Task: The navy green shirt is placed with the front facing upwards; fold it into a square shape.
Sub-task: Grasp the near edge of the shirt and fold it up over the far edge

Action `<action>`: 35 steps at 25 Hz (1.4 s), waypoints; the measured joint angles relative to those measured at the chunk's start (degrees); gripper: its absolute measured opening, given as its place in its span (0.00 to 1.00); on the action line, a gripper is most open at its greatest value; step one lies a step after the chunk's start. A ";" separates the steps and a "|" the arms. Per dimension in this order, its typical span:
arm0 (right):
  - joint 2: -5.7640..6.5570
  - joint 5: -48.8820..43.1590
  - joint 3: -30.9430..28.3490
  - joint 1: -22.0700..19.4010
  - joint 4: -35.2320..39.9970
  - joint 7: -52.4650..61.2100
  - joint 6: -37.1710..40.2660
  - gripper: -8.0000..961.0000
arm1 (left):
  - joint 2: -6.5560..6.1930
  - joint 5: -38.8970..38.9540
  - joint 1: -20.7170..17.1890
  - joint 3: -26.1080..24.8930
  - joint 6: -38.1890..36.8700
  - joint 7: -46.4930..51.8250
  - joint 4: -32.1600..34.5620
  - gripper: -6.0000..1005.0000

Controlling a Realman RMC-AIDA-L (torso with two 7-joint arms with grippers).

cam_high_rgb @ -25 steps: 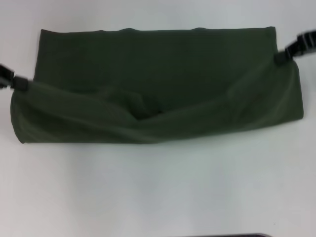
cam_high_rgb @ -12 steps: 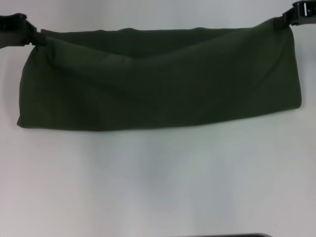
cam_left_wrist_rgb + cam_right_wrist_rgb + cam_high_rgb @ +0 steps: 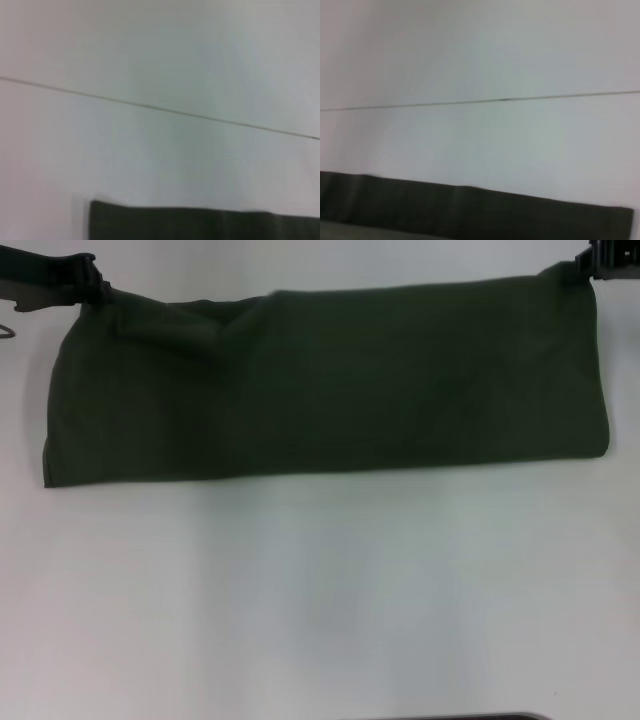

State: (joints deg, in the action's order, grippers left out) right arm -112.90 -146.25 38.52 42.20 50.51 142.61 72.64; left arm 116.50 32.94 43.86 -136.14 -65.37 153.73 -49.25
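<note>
Head view: the navy green shirt (image 3: 330, 380) lies folded into a long horizontal band across the far half of the white desk (image 3: 320, 600), plain fabric up. The left end effector (image 3: 88, 282) pinches the band's far left corner, and the right end effector (image 3: 590, 265) grips its far right corner. Both wrist views show only a dark strip of the shirt's edge (image 3: 200, 222) (image 3: 470, 207) against the desk.

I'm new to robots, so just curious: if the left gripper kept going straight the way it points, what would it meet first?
The left gripper points inward at the far left corner of the navy green shirt, so it would meet that cloth at once. It seems to be pinching that corner already, though depth is unclear.
</note>
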 joint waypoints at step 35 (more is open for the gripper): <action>-4.44 -10.38 11.93 1.66 -4.36 4.86 -20.53 0.11 | 2.99 -8.34 3.23 6.07 19.42 1.46 8.10 0.04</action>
State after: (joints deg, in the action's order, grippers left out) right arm -117.33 -156.64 50.45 43.86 46.15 147.47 52.11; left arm 119.48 24.60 47.09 -130.08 -45.95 155.19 -41.15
